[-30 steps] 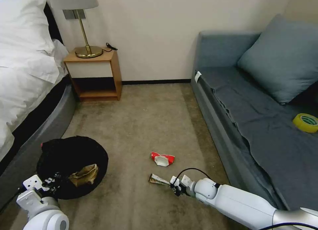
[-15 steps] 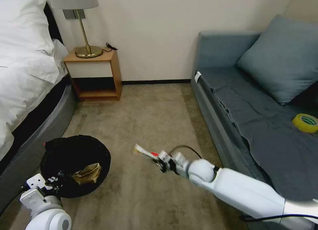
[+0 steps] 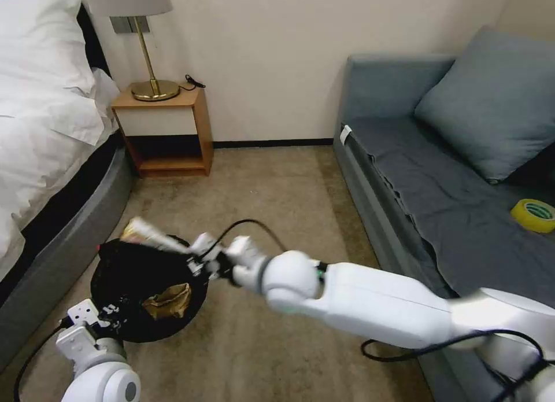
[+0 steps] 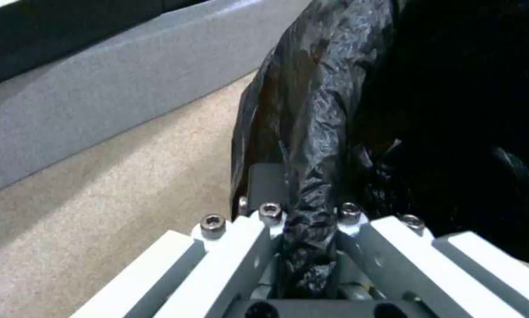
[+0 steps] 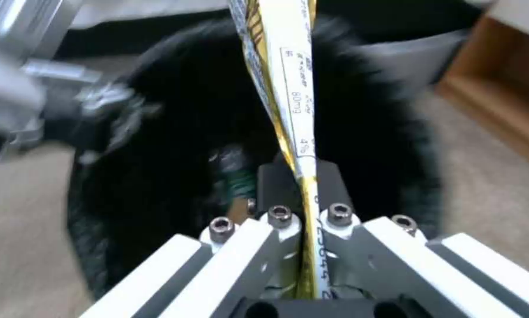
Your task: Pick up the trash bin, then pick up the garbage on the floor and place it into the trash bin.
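The trash bin, lined with a crinkly black bag, sits low on the carpet at the left, with a crumpled brown paper bag inside. My left gripper is shut on its near rim; the left wrist view shows the black bag pinched between the jaws of the left gripper. My right gripper hangs over the bin's far side, shut on the flat white-and-gold wrapper. In the right wrist view the wrapper sticks out of the right gripper above the bin, where a green-labelled bottle lies.
A bed runs along the left, with a wooden nightstand and lamp at the back. A grey sofa on the right carries a cushion and a yellow tape roll. Bare carpet lies between them.
My right gripper lifted the wrapper off the carpet and swung it left to above the bin. The bin and left gripper shifted slightly right. The right arm now covers the red-and-white packet.
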Motion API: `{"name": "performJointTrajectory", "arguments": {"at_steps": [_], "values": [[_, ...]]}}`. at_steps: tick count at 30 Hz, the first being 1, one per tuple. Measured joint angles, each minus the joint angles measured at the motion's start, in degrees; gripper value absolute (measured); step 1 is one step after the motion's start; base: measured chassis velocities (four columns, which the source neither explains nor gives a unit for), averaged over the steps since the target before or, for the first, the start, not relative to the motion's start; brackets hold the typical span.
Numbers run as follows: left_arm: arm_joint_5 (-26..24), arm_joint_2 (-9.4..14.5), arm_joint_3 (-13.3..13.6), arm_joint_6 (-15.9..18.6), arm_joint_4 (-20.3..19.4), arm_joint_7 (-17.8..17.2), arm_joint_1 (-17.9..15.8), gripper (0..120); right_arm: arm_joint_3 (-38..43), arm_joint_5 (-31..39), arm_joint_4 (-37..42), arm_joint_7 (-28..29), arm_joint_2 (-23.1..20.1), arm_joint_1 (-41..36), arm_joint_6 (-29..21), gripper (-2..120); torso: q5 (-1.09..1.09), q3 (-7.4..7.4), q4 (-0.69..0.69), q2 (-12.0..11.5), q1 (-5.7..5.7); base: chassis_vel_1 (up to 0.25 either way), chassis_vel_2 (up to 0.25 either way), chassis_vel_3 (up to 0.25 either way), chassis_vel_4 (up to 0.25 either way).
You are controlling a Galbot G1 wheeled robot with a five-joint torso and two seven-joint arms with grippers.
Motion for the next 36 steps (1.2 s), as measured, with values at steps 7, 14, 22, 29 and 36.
{"name": "performJointTrajectory", "arguments": {"at_steps": [7, 14, 22, 29, 36], "values": [[0.63, -0.35, 0.84, 0.29, -0.98, -0.13, -0.29, 1, -9.79, 0.81, -2.93, -0.28, 1.31, 5.59, -1.16, 0, 0.0, 0.0, -0.03, 0.0, 0.0, 0.0, 0.0, 0.0, 0.0], [1.47, -0.83, 1.55, 0.06, -1.33, -0.12, -0.09, 1, -14.54, 2.7, -5.84, -1.17, 4.76, 12.12, -4.56, 0, 0.0, 0.0, -0.02, 0.0, 0.0, 0.0, 0.0, 0.0, 0.0], [2.04, -1.11, 1.97, -0.67, -1.41, 0.12, 0.25, 1, -16.67, 2.89, -8.98, -2.19, 6.68, 16.3, -6.14, 0, 0.0, 0.0, -0.02, 0.0, 0.0, 0.0, 0.0, 0.0, 0.0], [2.35, -1.21, 2.23, -0.97, -1.41, 0.3, 0.23, 1, -17.54, 1.88, -11.55, -2.56, 8.37, 18.09, -6.76, 0, 0.0, 0.0, -0.03, 0.0, 0.0, 0.0, 0.0, 0.0, 0.0], [2.36, -1.34, 2.36, -1.02, -1.16, 0.36, 0.06, 1, -18.12, 1.45, -12.08, -1.04, 9.95, 18.71, -6.93, 12, 0.0, 0.0, -0.03, 0.0, 0.0, 0.0, 0.0, 0.0, 0.0]]}}
